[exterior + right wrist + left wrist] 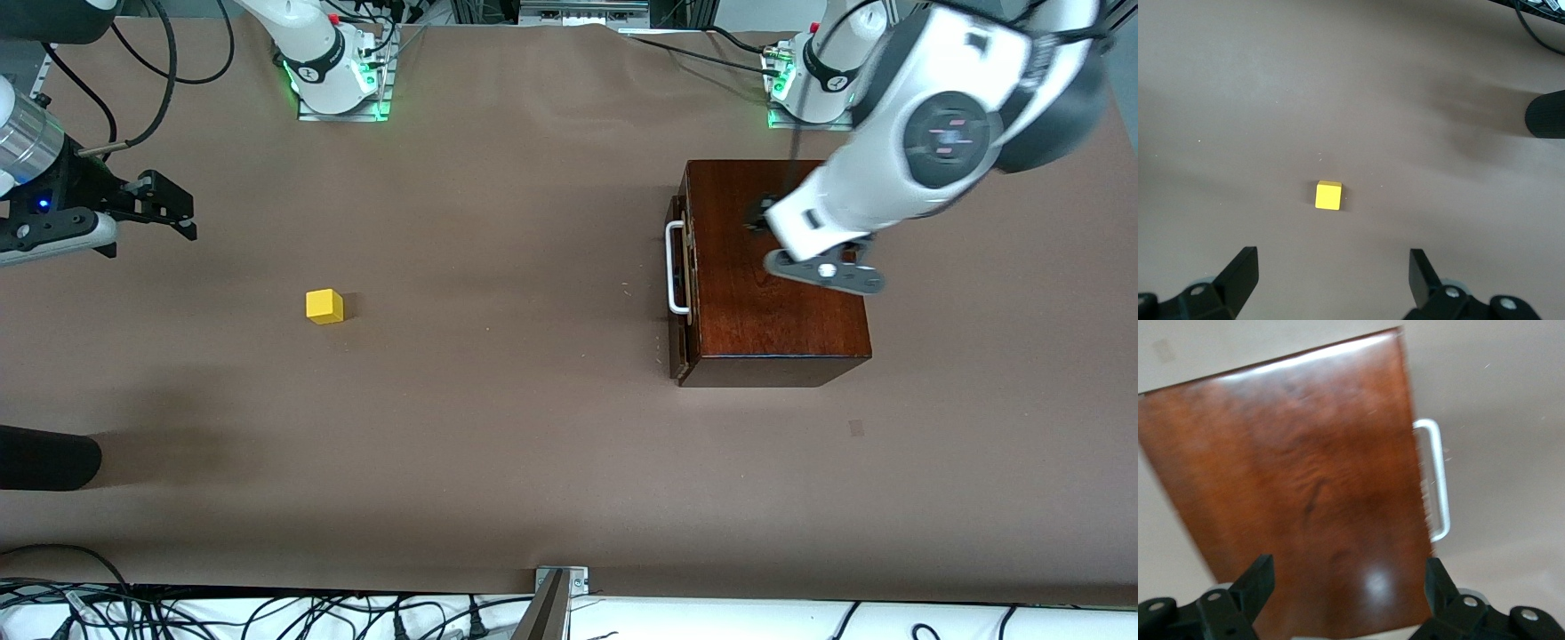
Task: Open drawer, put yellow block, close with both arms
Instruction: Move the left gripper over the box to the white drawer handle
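Observation:
The reddish-brown wooden box (pixel 773 284) stands toward the left arm's end of the table. Its drawer (pixel 679 293) is shut, with the white bar handle (pixel 677 267) facing the right arm's end. My left gripper (pixel 760 215) hangs over the box top, open and empty. The left wrist view shows its fingers spread (pixel 1346 583) above the box (pixel 1291 487), with the handle (pixel 1438 480) at the edge. The yellow block (pixel 324 306) sits on the table toward the right arm's end. My right gripper (pixel 169 209) is open and empty above the table. The block (pixel 1328 195) shows ahead of its fingertips (pixel 1331 270).
A black rounded object (pixel 44 458) lies at the table's edge at the right arm's end, nearer the front camera than the block; it also shows in the right wrist view (pixel 1546 115). Cables and a metal bracket (pixel 560 587) line the near table edge.

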Action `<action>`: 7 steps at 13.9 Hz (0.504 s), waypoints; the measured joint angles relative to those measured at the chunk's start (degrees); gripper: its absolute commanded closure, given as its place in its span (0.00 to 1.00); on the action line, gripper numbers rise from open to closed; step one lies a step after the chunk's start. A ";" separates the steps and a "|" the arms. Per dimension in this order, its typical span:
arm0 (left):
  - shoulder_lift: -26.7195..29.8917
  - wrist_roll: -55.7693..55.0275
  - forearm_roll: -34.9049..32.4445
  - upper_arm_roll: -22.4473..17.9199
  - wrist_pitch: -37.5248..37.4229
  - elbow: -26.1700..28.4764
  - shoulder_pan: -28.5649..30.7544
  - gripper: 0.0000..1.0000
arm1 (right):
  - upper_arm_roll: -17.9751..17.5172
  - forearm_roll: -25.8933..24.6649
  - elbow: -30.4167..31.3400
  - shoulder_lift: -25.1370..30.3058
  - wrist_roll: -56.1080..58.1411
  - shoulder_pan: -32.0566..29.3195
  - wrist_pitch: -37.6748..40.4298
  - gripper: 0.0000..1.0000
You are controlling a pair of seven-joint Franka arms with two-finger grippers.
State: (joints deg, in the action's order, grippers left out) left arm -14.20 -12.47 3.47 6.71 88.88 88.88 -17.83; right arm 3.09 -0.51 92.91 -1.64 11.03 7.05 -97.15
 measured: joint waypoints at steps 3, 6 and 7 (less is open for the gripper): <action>-3.55 -7.56 0.03 0.11 4.60 -0.32 -6.27 0.00 | 0.86 -0.04 -1.00 0.01 0.00 -0.11 0.00 0.00; -6.10 -11.92 0.02 0.11 7.91 -0.27 -10.99 0.00 | 1.70 -0.04 -1.63 0.01 0.00 -0.21 0.04 0.00; -6.78 -12.77 -0.11 0.11 9.02 -0.14 -11.87 0.00 | 1.71 -0.04 -1.63 0.00 0.00 -0.20 0.06 0.00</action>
State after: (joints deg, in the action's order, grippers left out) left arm -20.99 -25.25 3.37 6.82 97.90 88.75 -29.71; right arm 4.80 -0.55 91.28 -1.64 11.03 6.85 -97.09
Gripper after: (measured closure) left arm 0.000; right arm 0.000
